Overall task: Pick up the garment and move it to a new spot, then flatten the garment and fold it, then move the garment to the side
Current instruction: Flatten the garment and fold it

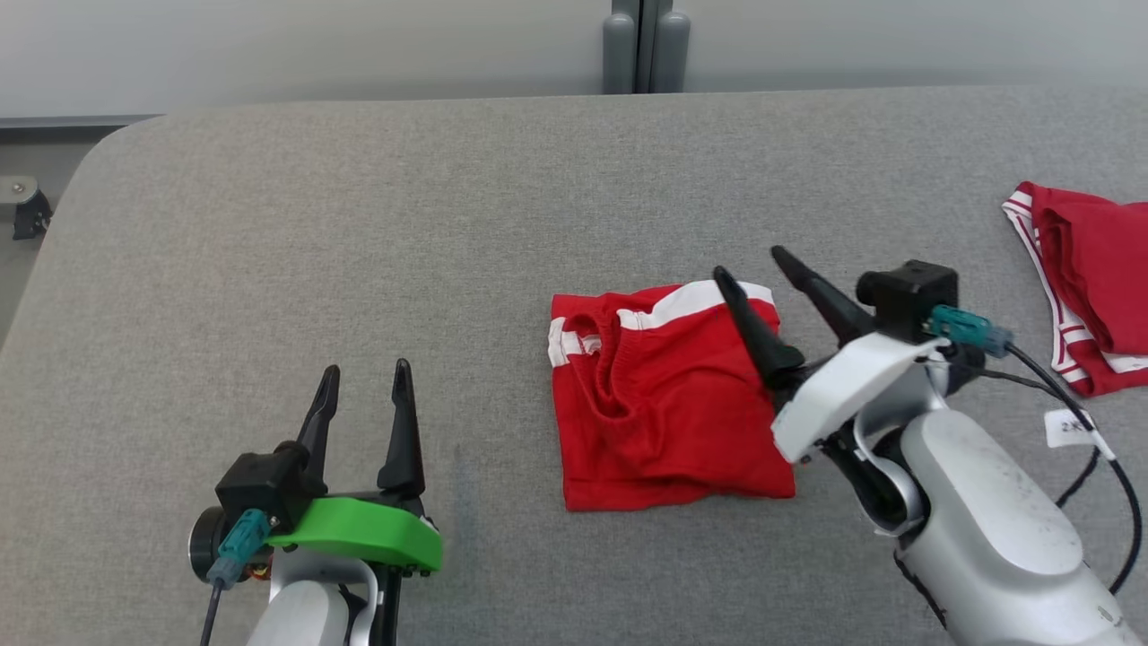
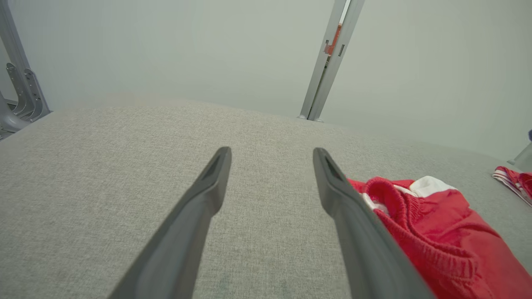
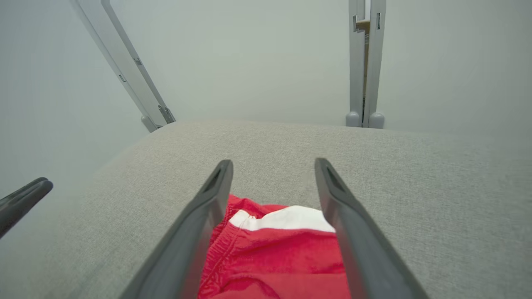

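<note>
1. Found the red garment (image 1: 664, 404) lying folded into a rough square near the middle of the grey counter (image 1: 359, 224), with the waistband and a white stripe on top and the lower edge a little rumpled.
2. Noted the right tool (image 1: 748, 262) with its fingers spread wide and gripping nothing, poised at the garment's right edge, one finger crossing the upper right corner of the cloth.
3. Noted the left tool (image 1: 367, 366) likewise spread and empty, well apart from the garment on its left side.
4. Judged the folding done, with only the shift to the side left.
5. Feared a shallow pinch from this angle: catching just the top layer would likely peel the fold open on lifting.
6. Feared dragging as well: pulling one edge across the coarse counter fabric could bunch the lower layers and spoil the square.
7. Marked a second red garment (image 1: 1090, 269) lying near the counter's right edge. Setting down too close to it could overlap or tangle the two.
</note>
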{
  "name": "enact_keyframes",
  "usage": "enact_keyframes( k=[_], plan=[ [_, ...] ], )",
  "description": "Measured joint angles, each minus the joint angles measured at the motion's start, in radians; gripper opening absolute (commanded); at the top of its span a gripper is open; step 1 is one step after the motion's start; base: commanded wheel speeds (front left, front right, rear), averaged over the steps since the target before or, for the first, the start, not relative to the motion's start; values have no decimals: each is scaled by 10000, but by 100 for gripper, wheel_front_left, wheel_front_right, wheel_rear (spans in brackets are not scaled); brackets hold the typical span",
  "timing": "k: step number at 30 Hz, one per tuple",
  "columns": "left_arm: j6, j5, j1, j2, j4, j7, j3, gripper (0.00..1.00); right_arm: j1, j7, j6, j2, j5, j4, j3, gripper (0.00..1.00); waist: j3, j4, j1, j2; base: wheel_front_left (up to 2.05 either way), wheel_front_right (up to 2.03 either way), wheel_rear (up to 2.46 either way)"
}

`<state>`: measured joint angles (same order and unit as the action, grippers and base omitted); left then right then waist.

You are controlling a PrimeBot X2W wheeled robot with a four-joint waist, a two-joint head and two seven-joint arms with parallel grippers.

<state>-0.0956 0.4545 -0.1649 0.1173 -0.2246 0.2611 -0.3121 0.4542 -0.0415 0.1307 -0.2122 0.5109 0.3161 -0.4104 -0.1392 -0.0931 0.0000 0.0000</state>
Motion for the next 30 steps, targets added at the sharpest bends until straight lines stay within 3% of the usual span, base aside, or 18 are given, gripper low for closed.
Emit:
enact_keyframes(
  k=[11, 20, 30],
  plan=[
    [36, -347, 151, -150, 267, 13, 504, 100, -2016, -1438, 0, 529, -1885, -704, 2755, 100, 227, 634, 0, 0, 0, 0, 0],
    [211, -512, 1062, -297, 508, 13, 1089, 100, -3233, -1894, 0, 1340, -2732, -1434, 3453, 100, 493, 978, 0, 1, 0, 0, 0],
    [341, -713, 1554, -433, 606, 13, 1258, 100, -3503, -1992, 0, 1574, -3003, -1549, 3618, 100, 703, 976, 0, 0, 0, 0, 0]
  ],
)
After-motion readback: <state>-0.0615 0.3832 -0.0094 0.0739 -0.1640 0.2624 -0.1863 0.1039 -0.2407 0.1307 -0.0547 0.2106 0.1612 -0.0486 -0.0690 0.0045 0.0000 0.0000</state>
